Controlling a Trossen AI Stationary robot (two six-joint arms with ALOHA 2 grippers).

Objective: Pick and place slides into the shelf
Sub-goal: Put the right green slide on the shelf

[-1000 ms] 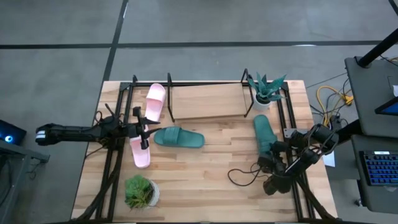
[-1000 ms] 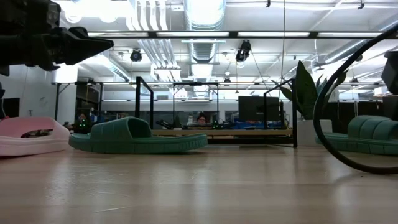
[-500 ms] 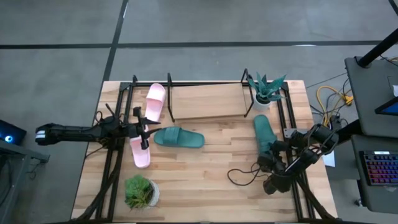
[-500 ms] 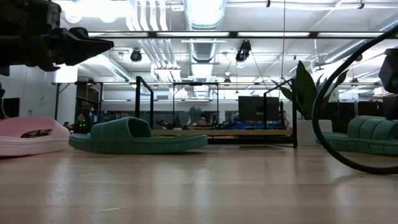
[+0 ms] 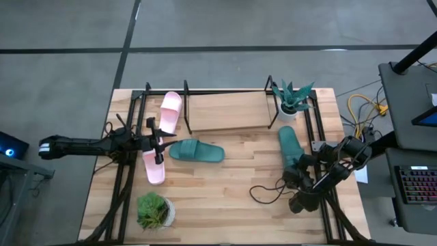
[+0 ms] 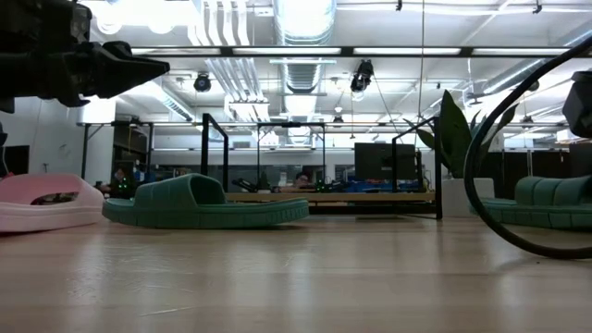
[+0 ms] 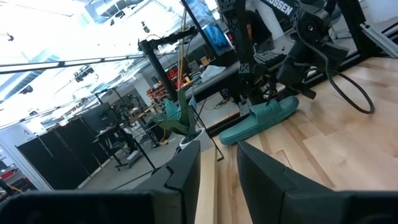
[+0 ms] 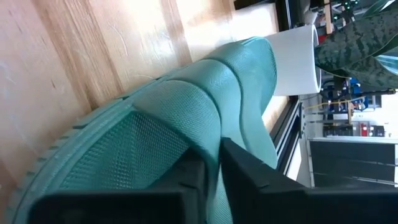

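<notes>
Two dark teal slides and two light pink slides show in the high view. One teal slide [image 5: 196, 150] lies flat mid-table. The other teal slide [image 5: 289, 145] lies at the right, and my right gripper [image 5: 298, 167] is shut on it. One pink slide [image 5: 153, 168] lies on the table under my left gripper [image 5: 162, 141], which hovers above it, open and empty. The other pink slide [image 5: 169, 111] lies at the left end of the shelf [image 5: 225, 111]. My right gripper pinches a ridge of the teal slide's wide strap [image 8: 217, 149] between its two fingers [image 8: 193, 186], toward the slide's near end. The slide's sole lies on the table.
A plant in a white pot [image 5: 290, 101] stands at the shelf's right end. A leafy green plant [image 5: 153, 209] stands near the front left. A black cable loop [image 5: 268, 193] lies on the table by the right arm. Black arm-mount frames run along both table sides.
</notes>
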